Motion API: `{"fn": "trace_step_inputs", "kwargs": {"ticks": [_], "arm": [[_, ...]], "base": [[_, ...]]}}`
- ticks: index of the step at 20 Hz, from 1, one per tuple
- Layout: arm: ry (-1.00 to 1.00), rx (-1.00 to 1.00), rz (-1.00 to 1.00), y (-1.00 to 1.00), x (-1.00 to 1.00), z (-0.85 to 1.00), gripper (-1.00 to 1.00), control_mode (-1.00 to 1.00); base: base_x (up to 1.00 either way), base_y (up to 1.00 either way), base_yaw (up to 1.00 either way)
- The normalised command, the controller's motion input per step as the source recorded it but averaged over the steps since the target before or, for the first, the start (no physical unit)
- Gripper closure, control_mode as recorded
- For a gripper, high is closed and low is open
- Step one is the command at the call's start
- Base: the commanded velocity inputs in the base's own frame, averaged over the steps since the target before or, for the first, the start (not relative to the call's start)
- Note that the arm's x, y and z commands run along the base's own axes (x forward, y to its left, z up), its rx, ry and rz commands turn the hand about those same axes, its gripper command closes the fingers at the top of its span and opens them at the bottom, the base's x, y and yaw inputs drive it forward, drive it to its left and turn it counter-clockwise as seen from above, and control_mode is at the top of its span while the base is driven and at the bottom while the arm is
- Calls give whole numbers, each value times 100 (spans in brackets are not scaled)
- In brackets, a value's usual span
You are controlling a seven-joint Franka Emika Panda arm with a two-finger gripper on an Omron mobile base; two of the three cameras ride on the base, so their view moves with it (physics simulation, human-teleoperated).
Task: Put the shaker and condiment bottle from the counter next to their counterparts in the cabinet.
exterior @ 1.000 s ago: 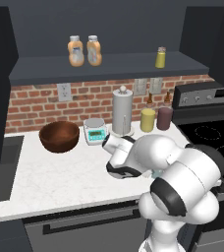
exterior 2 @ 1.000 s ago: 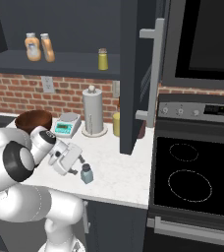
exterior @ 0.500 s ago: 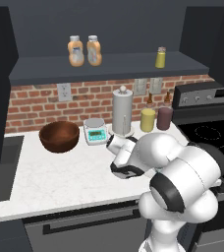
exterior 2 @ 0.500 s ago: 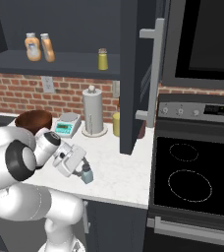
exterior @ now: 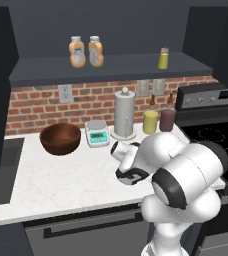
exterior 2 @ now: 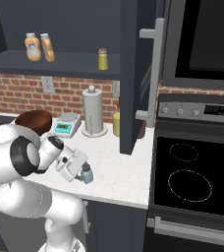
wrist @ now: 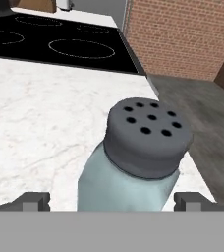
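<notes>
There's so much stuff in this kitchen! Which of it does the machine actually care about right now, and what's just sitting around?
Part of the job:
shaker, between the open fingers
two orange bottles and yellow-green shaker on the cabinet shelf
counter

Just lying about:
wooden bowl
kitchen scale
paper towel roll
yellow canister
stove

A red brick backsplash (exterior: 41, 102) with pale outlets (exterior: 65, 92) runs behind the counter. A black stove (exterior 2: 190, 177) stands to the right, under a dark oven door (exterior 2: 210, 34). Grey floor (wrist: 202, 123) lies below.
</notes>
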Motion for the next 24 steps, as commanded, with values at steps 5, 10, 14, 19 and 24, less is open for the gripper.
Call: {"fn": "trace_step_inputs", "kwargs": {"ticks": [5,10,14,19,24], "arm": [[0,0,0,0,0,-16,100,-100],[1,1,2,0,0,20,100,-100],[2,4,9,0,0,63,100,-100],[5,4,17,0,0,72,100,-100],[5,4,29,-9,0,63,100,-100]], "base": [[0,0,0],[0,0,0],[0,0,0],[0,0,0],[0,0,0]]}}
